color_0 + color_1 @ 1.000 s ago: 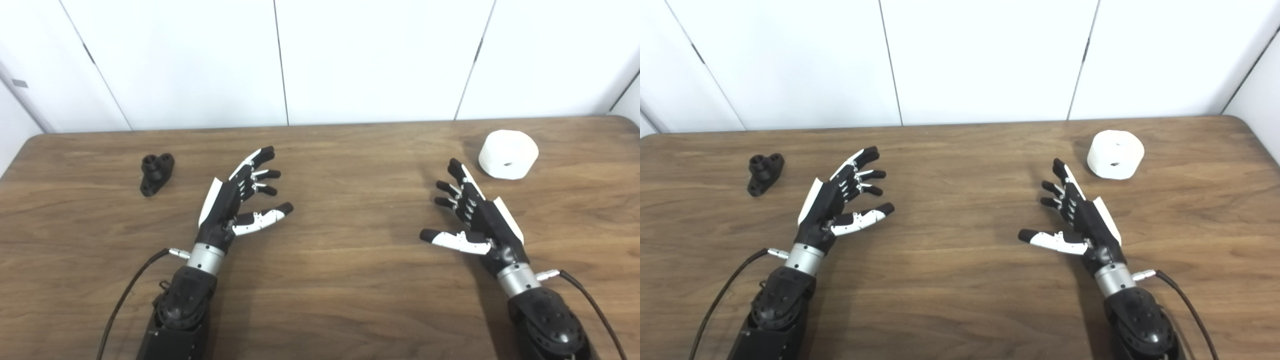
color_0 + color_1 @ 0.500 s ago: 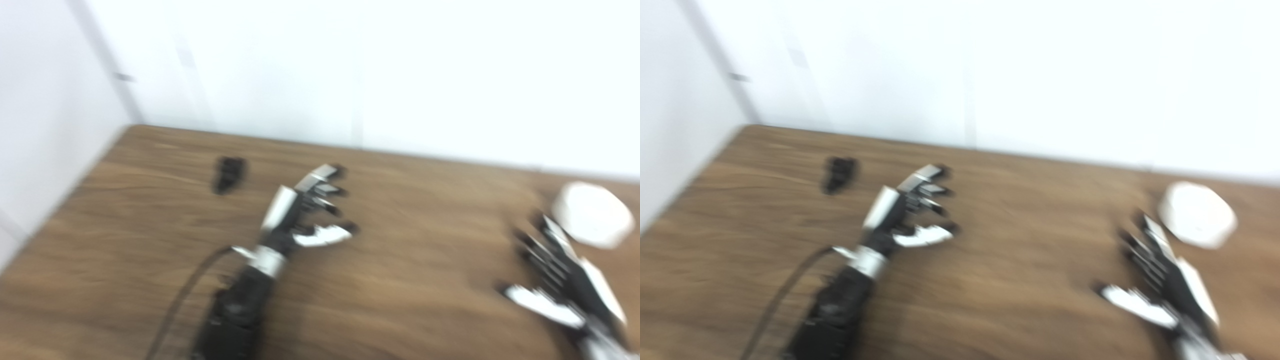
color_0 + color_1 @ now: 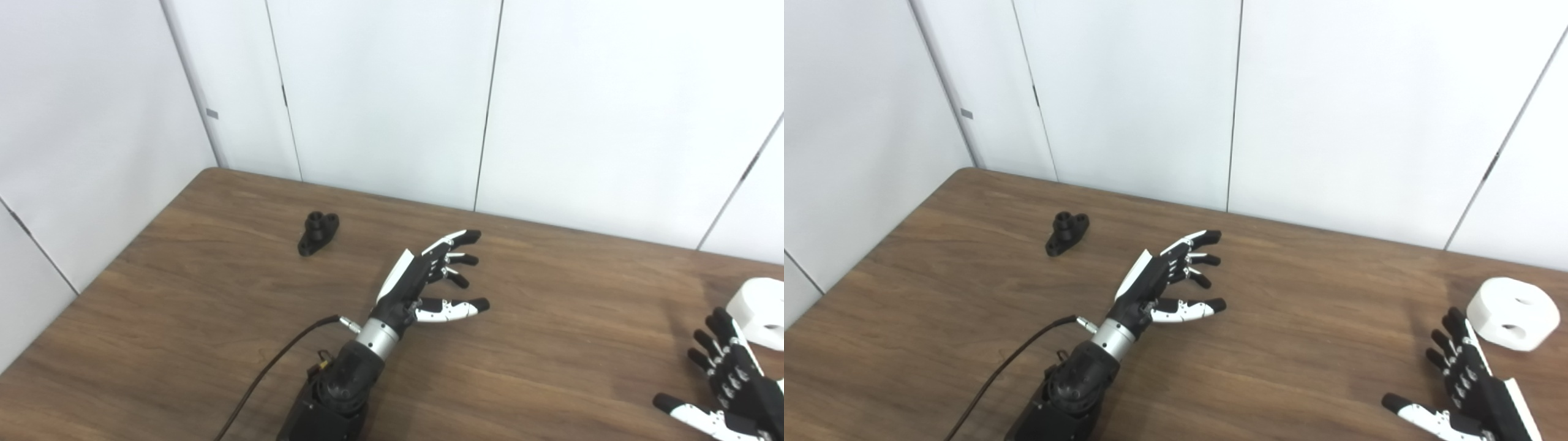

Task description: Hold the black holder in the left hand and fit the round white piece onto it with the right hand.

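The small black holder (image 3: 318,233) lies on the wooden table (image 3: 220,318) at the far left, also seen in the right eye view (image 3: 1067,233). My left hand (image 3: 429,282) is open and empty above the table's middle, to the right of the holder and apart from it. The round white piece (image 3: 1513,313) sits on the table at the right edge. My right hand (image 3: 1464,392) is open and empty at the bottom right, just in front of the white piece and apart from it.
White wall panels (image 3: 392,98) stand behind and to the left of the table. A black cable (image 3: 269,367) runs from my left wrist toward the bottom edge. The table's left edge (image 3: 104,275) runs diagonally near the holder.
The camera has swung to the left, so the whole scene has shifted right in the picture. Both hands stay open and in the same places on the table.
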Robot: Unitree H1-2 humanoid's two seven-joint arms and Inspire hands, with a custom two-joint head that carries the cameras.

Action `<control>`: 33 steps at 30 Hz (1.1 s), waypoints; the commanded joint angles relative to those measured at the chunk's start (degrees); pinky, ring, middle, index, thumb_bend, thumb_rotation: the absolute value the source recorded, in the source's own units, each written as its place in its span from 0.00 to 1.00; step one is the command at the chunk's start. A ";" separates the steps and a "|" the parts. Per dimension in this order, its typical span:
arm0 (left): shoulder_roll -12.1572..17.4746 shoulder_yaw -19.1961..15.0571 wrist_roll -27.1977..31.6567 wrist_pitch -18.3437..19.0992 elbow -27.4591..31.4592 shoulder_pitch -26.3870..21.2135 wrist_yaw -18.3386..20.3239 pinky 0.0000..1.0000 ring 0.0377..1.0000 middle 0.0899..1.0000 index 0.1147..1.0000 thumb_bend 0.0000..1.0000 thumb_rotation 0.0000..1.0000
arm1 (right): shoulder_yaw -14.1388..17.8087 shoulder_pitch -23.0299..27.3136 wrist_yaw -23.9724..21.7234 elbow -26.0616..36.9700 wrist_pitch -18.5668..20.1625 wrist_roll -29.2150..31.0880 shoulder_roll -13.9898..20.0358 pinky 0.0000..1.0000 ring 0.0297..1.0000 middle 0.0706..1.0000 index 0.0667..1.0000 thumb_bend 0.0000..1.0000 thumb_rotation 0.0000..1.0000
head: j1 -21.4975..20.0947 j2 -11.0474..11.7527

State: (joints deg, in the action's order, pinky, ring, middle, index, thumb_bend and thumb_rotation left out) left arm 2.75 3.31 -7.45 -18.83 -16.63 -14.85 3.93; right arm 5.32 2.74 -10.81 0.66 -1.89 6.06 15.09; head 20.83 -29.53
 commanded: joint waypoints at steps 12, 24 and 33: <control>5.51 -3.05 1.48 0.69 6.15 1.46 0.26 0.53 0.65 0.68 0.65 0.67 0.00 | 2.04 1.13 0.58 1.52 -0.56 0.39 1.32 0.75 0.87 1.00 0.95 0.84 0.19 | 0.96 -0.31; 12.59 -6.60 -12.36 3.90 11.62 0.86 -8.65 0.74 0.82 0.80 0.73 0.79 0.03 | 2.56 0.91 0.53 1.71 0.09 -0.05 1.47 0.74 0.86 1.00 0.95 0.83 0.20 | 1.36 -0.56; 11.32 -8.92 -24.75 7.42 11.41 -0.32 -21.57 0.84 0.92 0.85 0.70 0.75 0.10 | 2.53 0.77 0.03 1.93 0.14 0.66 1.43 0.72 0.82 1.00 0.93 0.82 0.16 | 1.66 -0.55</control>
State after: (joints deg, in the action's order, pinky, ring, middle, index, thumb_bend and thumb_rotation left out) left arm 13.59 -5.17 -30.76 -11.12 -7.16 -12.50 -15.03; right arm 7.37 2.51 -10.47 1.27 -0.52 5.91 15.21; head 22.41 -29.88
